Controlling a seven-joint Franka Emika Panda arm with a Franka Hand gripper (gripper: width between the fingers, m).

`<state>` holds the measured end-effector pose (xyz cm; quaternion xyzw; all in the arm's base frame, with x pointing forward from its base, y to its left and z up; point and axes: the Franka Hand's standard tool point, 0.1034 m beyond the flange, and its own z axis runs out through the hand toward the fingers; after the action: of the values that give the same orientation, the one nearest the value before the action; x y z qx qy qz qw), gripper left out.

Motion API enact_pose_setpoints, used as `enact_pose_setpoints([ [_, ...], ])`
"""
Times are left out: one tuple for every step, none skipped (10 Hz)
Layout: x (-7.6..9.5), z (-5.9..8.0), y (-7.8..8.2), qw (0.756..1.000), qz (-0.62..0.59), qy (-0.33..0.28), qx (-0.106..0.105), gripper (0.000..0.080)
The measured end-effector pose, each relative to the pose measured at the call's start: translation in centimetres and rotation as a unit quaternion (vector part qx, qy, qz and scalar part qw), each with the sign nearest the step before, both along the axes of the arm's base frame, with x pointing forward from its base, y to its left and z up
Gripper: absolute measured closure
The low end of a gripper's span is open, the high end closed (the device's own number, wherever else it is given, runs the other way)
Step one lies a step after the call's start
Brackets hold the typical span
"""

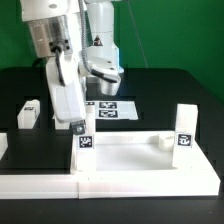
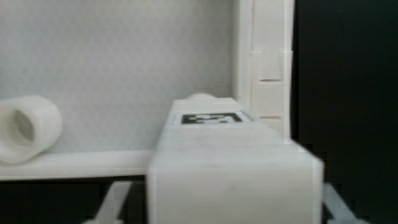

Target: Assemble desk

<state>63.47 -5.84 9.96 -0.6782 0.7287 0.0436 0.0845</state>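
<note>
1. The tool (image 1: 78,124) points down and is closed on the top end of a short square white plastic leg (image 1: 85,141). In the wrist view that leg (image 2: 228,160) fills the space between the fingers.
2. The held leg stands upright, its long axis vertical. Its black-and-white tag faces the exterior camera.
3. It sits at the near corner, on the exterior view's left, of the large white rectangular tray-like desk top (image 1: 130,152). The top lies flat on the black bench (image 1: 160,85), rim up, with its long axis running across the exterior view.
4. A second white leg (image 1: 183,128) stands upright at the tray's corner on the exterior view's right.
5. A third white leg (image 1: 27,113) lies on the bench at the exterior view's left, well apart from the tray.
6. The marker board (image 1: 108,110) lies behind the tray.
</note>
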Motion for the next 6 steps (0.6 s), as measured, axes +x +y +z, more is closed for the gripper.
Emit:
enact_pose_setpoints([
  [0.02, -0.01, 0.34, 1.000, -0.020, 0.005, 0.000, 0.0506],
  [-0.02, -0.02, 0.17, 0.999, -0.053, 0.011, 0.001, 0.0506],
  [0.01, -0.01, 0.17, 0.996, -0.084, 0.016, 0.003, 0.0506],
  [0.04, 0.00, 0.16, 0.995, -0.100, 0.018, 0.003, 0.0506],
  [0.04, 0.01, 0.13, 0.993, -0.114, 0.020, 0.004, 0.0506],
  [0.07, 0.03, 0.08, 0.987, -0.159, 0.024, 0.006, 0.0501],
])
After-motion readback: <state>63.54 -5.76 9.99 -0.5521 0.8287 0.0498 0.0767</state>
